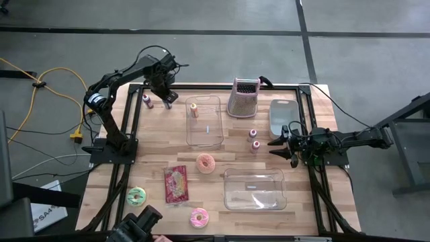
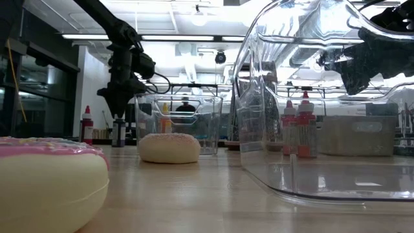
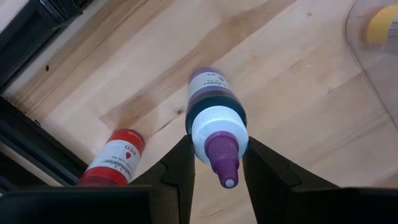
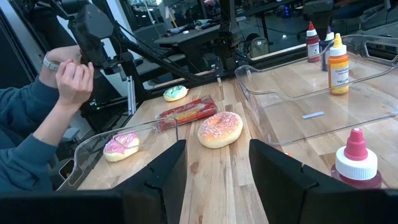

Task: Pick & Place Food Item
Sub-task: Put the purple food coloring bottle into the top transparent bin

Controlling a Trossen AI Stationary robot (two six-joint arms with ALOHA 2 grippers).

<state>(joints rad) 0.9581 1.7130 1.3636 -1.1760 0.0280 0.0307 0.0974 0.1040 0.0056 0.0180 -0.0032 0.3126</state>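
Observation:
A purple-capped bottle point(image 3: 214, 118) stands upright on the wooden table near its far left corner. A red-capped bottle point(image 3: 115, 158) stands beside it. My left gripper point(image 3: 216, 165) points straight down over the purple bottle and is shut on it. In the low view the gripper point(image 2: 119, 111) sits on top of the dark bottle point(image 2: 118, 134). My right gripper point(image 4: 217, 168) waits at the table's right side point(image 1: 277, 146). It lies level and open, with nothing between its fingers. My left gripper pinches the purple bottle's white cap point(image 3: 217, 132) between its two fingers, one on each side. The fingers come from above, pointing down. The purple nozzle tip point(image 3: 225, 167) rises between them. The bottle stays upright, and in the low view its base point(image 2: 118, 144) rests on the table.
A clear tub point(image 1: 203, 124) holding a yellow bottle point(image 1: 195, 109) stands right of the left gripper. Beyond it are a grater point(image 1: 243, 97) and a grey bin point(image 1: 282, 115). Two small pink bottles point(image 1: 254, 138), three doughnuts point(image 1: 205, 163), a red packet point(image 1: 176, 183) and a second tub point(image 1: 255, 189) lie nearer. A person's hand point(image 4: 71, 81) shows past the near edge.

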